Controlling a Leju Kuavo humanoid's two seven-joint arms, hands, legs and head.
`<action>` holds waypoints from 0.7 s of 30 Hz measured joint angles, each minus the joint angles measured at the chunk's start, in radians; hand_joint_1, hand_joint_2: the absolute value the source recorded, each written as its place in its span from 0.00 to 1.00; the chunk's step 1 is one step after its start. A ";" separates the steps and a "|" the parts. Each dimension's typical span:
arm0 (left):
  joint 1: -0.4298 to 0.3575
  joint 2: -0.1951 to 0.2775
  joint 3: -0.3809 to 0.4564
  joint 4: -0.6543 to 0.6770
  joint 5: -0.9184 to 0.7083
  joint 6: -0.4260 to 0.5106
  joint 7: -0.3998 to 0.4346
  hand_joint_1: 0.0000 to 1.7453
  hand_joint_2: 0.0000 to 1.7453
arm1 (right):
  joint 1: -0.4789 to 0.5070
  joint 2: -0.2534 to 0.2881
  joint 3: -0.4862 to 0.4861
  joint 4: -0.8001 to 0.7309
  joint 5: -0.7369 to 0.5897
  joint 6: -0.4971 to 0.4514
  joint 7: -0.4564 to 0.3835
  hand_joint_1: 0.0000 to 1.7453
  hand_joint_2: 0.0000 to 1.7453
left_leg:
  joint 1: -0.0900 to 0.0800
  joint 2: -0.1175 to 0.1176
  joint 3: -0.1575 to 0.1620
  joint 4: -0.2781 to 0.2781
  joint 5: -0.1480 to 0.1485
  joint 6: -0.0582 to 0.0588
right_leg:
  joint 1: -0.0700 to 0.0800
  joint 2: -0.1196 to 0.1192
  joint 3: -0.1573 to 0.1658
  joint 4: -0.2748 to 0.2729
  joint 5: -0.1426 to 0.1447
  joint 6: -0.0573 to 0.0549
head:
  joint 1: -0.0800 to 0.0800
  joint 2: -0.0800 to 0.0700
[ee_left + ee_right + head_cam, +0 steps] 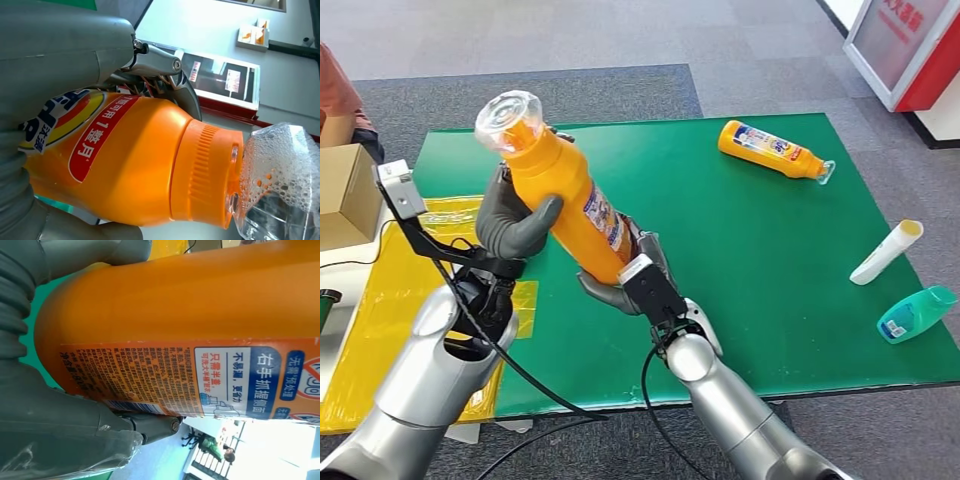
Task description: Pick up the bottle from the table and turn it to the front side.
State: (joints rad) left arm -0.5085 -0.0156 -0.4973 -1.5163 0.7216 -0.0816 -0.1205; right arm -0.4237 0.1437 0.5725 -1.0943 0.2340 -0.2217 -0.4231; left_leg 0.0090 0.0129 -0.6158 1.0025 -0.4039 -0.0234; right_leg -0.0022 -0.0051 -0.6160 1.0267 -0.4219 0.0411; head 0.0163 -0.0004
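Here, smooth orange plastic bottle (pixel 573 205), ribbed collar, clear cap, gripped by left robot hand (pixel 512 222) and right robot hand (pixel 626 278)

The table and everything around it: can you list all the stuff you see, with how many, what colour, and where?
held bottle: one, orange with a clear cap, lifted above the table's left part, tilted, cap up
second bottle: one, orange, lying on its side at the far right of the table
white tube: one, white with a yellowish end, lying near the right edge
teal bottle: one, teal, lying at the right edge
table: one, green top
yellow sheet: one, yellow, left of the table
cardboard box: one, brown, far left
left robot hand: grey, gripping the bottle's upper body
right robot hand: grey, holding its lower end
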 joint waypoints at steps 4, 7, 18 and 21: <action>0.002 0.000 0.001 0.000 0.007 -0.006 -0.005 1.00 1.00 | 0.007 -0.001 0.000 -0.010 0.000 -0.010 0.001 1.00 1.00 | 0.000 0.000 0.000 0.000 0.000 0.000 | 0.000 0.000 0.000 0.000 0.000 0.000 | 0.000 0.000; 0.002 0.000 0.001 0.000 0.010 -0.008 -0.006 1.00 1.00 | 0.010 -0.002 0.000 -0.016 0.000 -0.015 0.001 1.00 1.00 | 0.000 0.000 0.000 0.000 0.000 0.000 | 0.000 0.000 0.000 0.000 0.000 0.000 | 0.000 0.000; 0.005 0.005 0.005 0.000 0.016 -0.007 -0.021 1.00 1.00 | 0.017 -0.008 -0.004 -0.033 -0.005 -0.031 0.002 1.00 1.00 | 0.000 0.000 -0.001 0.000 0.000 0.000 | 0.000 0.000 0.000 0.000 0.000 0.000 | 0.000 0.000; 0.010 0.007 0.009 0.000 0.017 -0.005 -0.025 1.00 1.00 | 0.020 -0.010 -0.004 -0.036 -0.007 -0.032 0.004 0.52 1.00 | 0.000 0.000 -0.001 0.000 0.000 0.000 | 0.000 0.000 0.000 0.000 0.000 0.000 | 0.000 0.000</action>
State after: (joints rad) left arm -0.4989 -0.0084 -0.4884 -1.5164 0.7386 -0.0866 -0.1452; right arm -0.4040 0.1336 0.5684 -1.1302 0.2269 -0.2541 -0.4191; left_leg 0.0090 0.0129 -0.6163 1.0025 -0.4039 -0.0234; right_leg -0.0022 -0.0052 -0.6161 1.0267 -0.4219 0.0411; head 0.0161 -0.0004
